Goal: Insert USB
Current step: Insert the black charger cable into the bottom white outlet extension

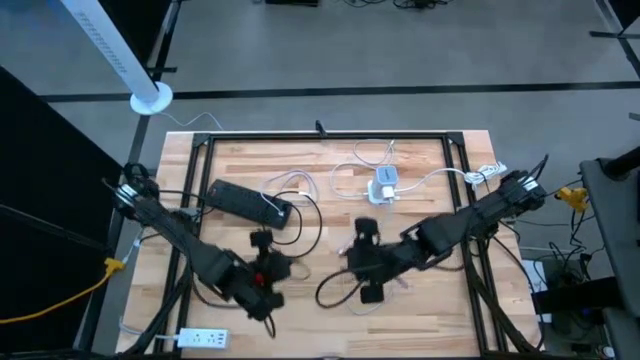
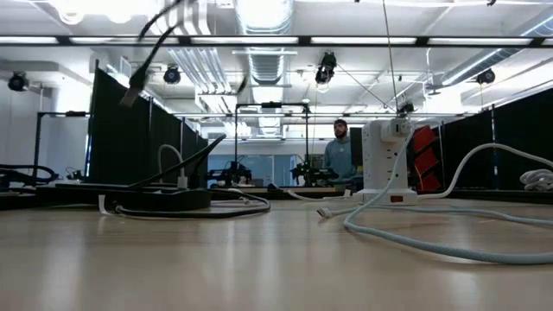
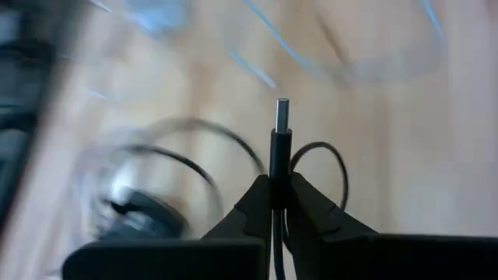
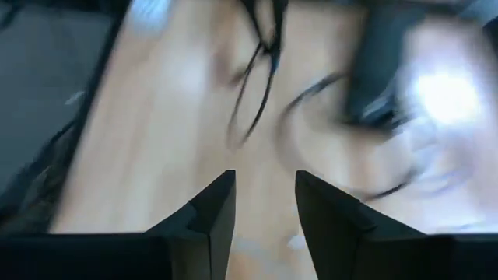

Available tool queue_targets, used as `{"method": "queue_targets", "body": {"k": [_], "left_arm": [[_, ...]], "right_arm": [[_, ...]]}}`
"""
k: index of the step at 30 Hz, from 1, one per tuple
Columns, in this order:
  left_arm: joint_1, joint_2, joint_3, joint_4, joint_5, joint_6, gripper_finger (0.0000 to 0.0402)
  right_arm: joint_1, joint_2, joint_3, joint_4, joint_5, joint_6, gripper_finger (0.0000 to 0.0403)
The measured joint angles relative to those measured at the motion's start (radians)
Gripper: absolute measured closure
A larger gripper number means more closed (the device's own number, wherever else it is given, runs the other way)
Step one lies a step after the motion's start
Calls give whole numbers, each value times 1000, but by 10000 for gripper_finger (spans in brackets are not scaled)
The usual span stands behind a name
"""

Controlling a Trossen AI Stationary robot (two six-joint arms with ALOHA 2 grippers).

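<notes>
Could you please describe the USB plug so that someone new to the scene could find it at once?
On the wooden table, look to the left arm at the near left. Its left hand is shut on a black cable ending in the USB plug. Unlike the loose cables nearby, its silver tip stands out beyond the fingers.

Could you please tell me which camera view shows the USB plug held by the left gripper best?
The left wrist view: the USB plug stands clamped between the left gripper fingers, metal tip clear. The high view shows only the arm; the low and right wrist views don't show it.

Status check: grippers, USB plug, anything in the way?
Left gripper shut on USB plug, metal tip pointing clear of the fingers. Right gripper open, empty, over the table. White charger at the far side; loose cables between.
</notes>
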Motion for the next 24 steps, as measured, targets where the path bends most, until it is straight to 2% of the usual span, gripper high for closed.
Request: {"method": "queue_targets", "body": {"k": [2,5,9,13,17,24], "left_arm": [[18,-58,0,76,-76,-9,401],[37,-138,-3,237,-146,64,401],[51,-190,-9,469,-140,257,401],[51,-220,-9,675,-141,398,401],[51,-230,-9,775,-140,489,402],[56,-238,-9,886,-126,551,402]], "right_arm": [[-1,-28,0,70,71,-77,293],[-8,-56,0,215,109,-208,301],[-28,-62,0,393,109,-294,307],[-35,-62,0,465,108,-334,300],[-34,-63,0,463,105,-338,286],[-65,-54,0,535,93,-353,264]]}}
